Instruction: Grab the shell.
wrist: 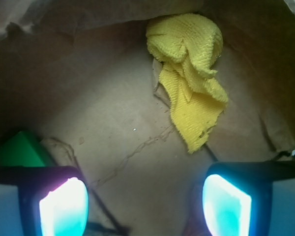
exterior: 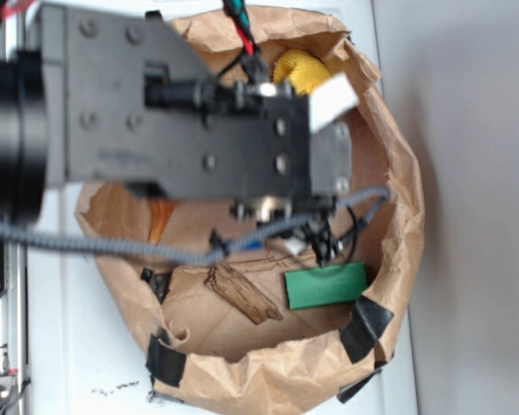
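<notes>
Brown paper bag (exterior: 389,285) (no legible writing), pincer (wrist: 145,199) spread

1. Paper bag (exterior: 389,251): 1, brown, rim rolled down.
2. Yellow cloth (wrist: 191,73): 1, crumpled, inside bag.
3. Green block (exterior: 326,285): 1.
4. Wood chunk (exterior: 242,292): 1, brown, rough.
5. Orange-tan obj (exterior: 160,218): 1, mostly hidden under arm, can't ID for sure.
6. Black tape pcs on bag rim (exterior: 366,327): approx 4 visible.
7. Gripper (wrist: 145,201): 1, w/ 2 fingers.
</notes>
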### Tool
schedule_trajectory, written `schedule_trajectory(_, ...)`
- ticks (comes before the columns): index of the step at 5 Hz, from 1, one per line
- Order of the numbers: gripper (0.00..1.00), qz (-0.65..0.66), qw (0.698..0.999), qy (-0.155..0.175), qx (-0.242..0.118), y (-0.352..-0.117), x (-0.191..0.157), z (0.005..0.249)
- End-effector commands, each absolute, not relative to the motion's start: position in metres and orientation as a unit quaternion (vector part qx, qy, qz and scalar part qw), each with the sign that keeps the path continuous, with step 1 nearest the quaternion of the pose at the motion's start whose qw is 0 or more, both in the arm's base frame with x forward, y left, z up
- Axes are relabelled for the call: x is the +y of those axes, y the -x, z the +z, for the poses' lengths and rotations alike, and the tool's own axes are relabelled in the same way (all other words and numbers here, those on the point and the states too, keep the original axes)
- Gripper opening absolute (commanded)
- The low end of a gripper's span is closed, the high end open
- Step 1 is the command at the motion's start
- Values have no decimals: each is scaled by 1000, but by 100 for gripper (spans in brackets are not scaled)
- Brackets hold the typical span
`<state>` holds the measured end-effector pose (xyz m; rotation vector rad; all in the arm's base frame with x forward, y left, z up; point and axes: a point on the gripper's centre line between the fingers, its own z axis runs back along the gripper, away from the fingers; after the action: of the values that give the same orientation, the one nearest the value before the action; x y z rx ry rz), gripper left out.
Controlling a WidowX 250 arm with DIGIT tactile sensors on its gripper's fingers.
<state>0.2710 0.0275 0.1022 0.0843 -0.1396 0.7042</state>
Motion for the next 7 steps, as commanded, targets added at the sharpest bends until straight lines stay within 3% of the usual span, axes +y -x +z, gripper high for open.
schedule_trajectory(1, 100, 382, 919, -57, -78, -268, 75, 92)
schedule_trajectory(3, 100, 365, 929, -35, -43, -246, 73, 100)
schedule_trajectory(5, 100, 320, 946, -25, -51, -227, 68, 97)
schedule_trajectory(7, 100, 305, 950, -45, -56, -231, 65, 72)
